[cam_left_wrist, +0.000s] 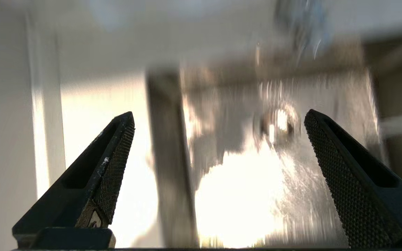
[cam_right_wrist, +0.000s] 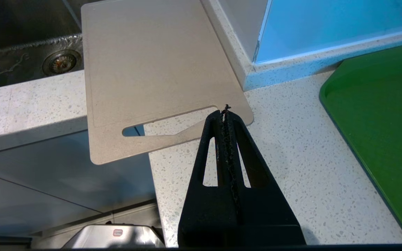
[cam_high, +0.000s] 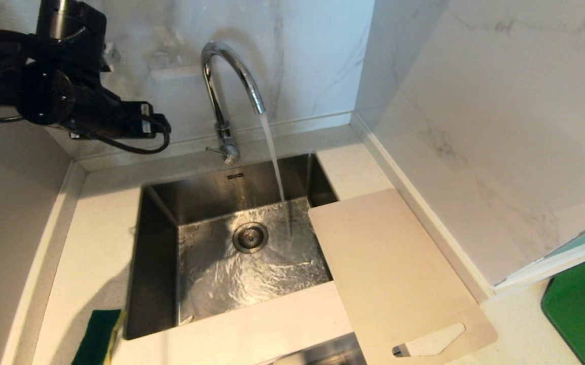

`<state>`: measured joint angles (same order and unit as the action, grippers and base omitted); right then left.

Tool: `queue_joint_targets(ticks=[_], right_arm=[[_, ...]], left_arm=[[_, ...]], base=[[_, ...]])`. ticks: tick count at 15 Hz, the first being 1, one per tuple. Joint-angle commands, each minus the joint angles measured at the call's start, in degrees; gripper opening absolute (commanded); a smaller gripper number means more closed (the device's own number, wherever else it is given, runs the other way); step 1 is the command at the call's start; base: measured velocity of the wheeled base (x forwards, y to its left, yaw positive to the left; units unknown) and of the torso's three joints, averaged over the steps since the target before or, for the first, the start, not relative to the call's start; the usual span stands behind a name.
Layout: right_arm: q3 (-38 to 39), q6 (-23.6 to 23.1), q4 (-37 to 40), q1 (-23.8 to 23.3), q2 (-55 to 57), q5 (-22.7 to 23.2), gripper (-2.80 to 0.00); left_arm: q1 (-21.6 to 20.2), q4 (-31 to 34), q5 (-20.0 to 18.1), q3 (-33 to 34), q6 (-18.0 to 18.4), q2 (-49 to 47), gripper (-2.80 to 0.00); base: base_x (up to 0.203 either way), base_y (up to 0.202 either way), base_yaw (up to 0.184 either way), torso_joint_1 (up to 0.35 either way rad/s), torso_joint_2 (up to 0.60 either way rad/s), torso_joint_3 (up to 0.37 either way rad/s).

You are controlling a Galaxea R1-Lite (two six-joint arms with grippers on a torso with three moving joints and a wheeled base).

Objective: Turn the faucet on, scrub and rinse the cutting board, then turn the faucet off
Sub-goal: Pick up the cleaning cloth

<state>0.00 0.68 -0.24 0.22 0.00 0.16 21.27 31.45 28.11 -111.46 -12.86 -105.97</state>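
Water runs from the chrome faucet (cam_high: 220,86) into the steel sink (cam_high: 158,253). The pale beige cutting board (cam_high: 394,274) lies across the sink's right rim and the counter, its handle slot toward me. My left arm (cam_high: 64,96) hangs high at the back left, left of the faucet. The left gripper (cam_left_wrist: 219,115) is open with nothing between its fingers, over the wet, blurred sink (cam_left_wrist: 330,195). My right gripper (cam_right_wrist: 223,113) is shut and empty, over the counter just by the cutting board's (cam_right_wrist: 152,62) handle corner.
A green and yellow sponge (cam_high: 99,337) lies on the counter at the sink's front left. A bright green mat (cam_high: 584,309) sits at the far right. Marble walls close in behind and on the right. The drain (cam_high: 250,236) is in the sink's middle.
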Motion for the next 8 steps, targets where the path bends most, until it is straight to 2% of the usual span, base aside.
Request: queue_joint_targets(ticks=[1,4,5,7,8], right_arm=[[0.00,0.02,-0.09,0.04,0.00,0.02,-2.80],[0.00,0.02,-0.11,0.04,0.00,0.02,-2.80],[0.00,0.02,-0.02,0.04,0.00,0.02,-2.80],[0.00,0.02,-0.07,0.04,0.00,0.02,-2.80],[0.00,0.02,-0.02,0.04,0.00,0.02,-2.80]], left_arm=[[-3.34,10.18,-3.61,0.05,-2.52,3.92,0.00],[-5.22,21.67,-11.62,0.45,-5.44,7.84,0.00],[-5.27,25.70,-13.65,0.82,-6.63,9.31,-2.80],[-5.07,29.74,-17.77,3.93,-7.56,11.95,-2.80],[-4.90,30.23,-18.68,6.54,-7.65,13.16,-2.80]], base=[[0.000,0.000,0.000,0.000,0.00,0.000],[0.000,0.000,0.000,0.000,0.00,0.000],[0.000,0.000,0.000,0.000,0.00,0.000],[0.000,0.000,0.000,0.000,0.00,0.000],[0.000,0.000,0.000,0.000,0.00,0.000]])
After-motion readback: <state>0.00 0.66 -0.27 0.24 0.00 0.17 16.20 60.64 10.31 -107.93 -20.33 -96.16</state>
